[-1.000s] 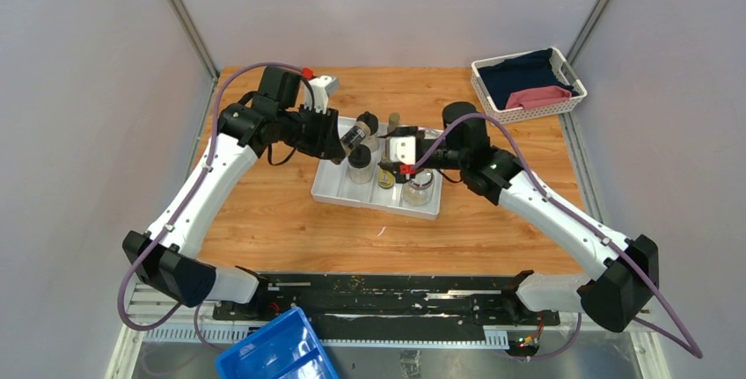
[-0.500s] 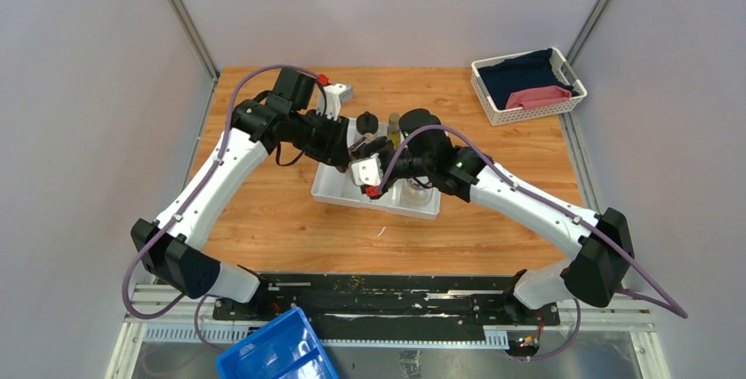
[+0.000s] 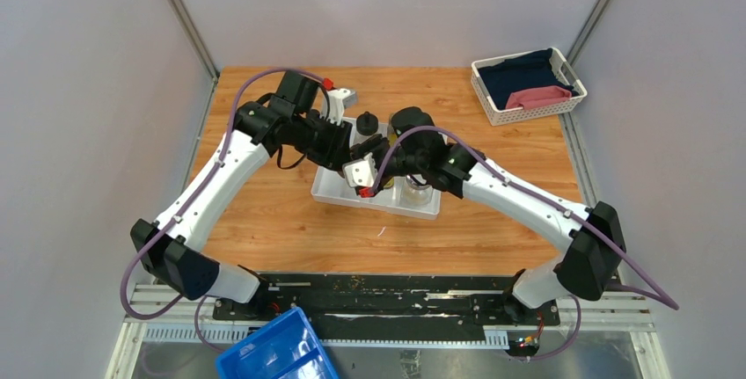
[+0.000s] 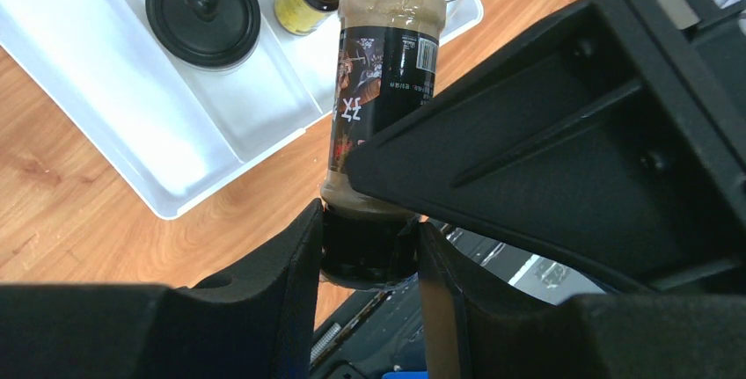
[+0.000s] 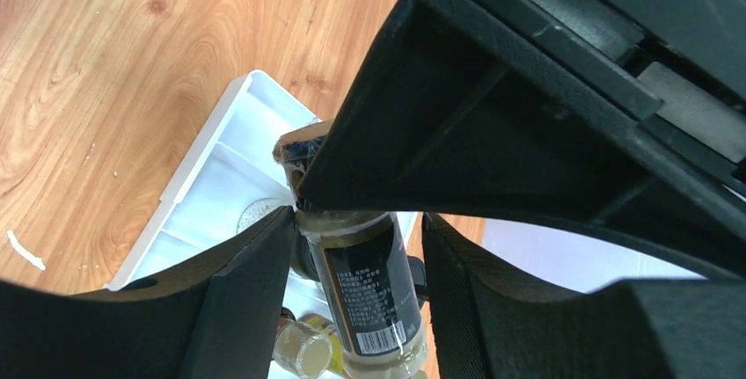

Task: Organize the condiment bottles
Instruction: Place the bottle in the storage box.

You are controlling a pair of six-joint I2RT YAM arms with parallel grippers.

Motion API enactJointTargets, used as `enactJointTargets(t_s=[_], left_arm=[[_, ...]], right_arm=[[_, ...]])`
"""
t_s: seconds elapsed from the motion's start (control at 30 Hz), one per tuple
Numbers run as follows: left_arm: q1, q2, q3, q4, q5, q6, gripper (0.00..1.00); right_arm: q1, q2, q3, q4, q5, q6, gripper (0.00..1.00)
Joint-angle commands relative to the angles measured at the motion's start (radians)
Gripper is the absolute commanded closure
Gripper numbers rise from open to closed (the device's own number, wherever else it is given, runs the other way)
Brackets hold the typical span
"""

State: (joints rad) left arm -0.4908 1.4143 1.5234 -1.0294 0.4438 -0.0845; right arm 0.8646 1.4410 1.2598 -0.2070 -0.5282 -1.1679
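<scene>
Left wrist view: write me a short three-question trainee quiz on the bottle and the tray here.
1. True or false: the dark-labelled bottle stands in the white tray.
2. Which part of it sits between the fingers of the left gripper? A the dark cap; B the label; C the base.
3. Fill in: the wide jar in the tray has a ___ lid.
Key: 1 false, the gripper holds it up; 2 A; 3 black.

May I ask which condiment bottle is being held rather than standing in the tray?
The dark-labelled bottle with beige contents, gripped at its dark cap by the left tool; the yellow-labelled bottle and black-lidded jar stand in the white tray.
</scene>
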Motion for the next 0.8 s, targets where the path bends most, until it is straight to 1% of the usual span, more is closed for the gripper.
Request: enactJointTargets(t_s=[0.0,0.13,0.23,0.33,0.43,0.47,0.67,0.77], left_arm=[[-0.013,-0.037,-0.009,-0.009,0.037,0.008,1.0],[-0.018,-0.043,-0.005,-0.009,0.042,0.008,1.0],[-0.019,-0.041,-0.001,-0.009,0.046,0.009,1.0],[-0.019,-0.04,0.0,-0.009,0.046,0.009,1.0],[-0.021,-0.038,0.0,-0.008,0.049,0.009,1.0],[-0.022,-0.039,0.001,-0.009,0.043,0.009,1.0],[-0.022,-0.039,0.017,-0.008,0.0,-0.006,1.0],[-0.022,-0.042,0.026,-0.008,-0.019,-0.015,0.9]], right_arm=[[0.016,0.026,0.039,-0.035,0.01,-0.027,0.43],[0.016,0.042,0.051,-0.048,0.016,-0.028,0.47],[0.017,0.05,0.056,-0.056,0.02,-0.028,0.55],[0.016,0.054,0.059,-0.061,0.025,-0.028,0.72],[0.016,0.053,0.062,-0.063,0.027,-0.025,0.97],[0.016,0.053,0.062,-0.063,0.028,-0.022,1.0],[0.015,0.055,0.081,-0.066,0.021,0.008,1.0],[0.015,0.057,0.09,-0.065,0.018,0.024,1.0]])
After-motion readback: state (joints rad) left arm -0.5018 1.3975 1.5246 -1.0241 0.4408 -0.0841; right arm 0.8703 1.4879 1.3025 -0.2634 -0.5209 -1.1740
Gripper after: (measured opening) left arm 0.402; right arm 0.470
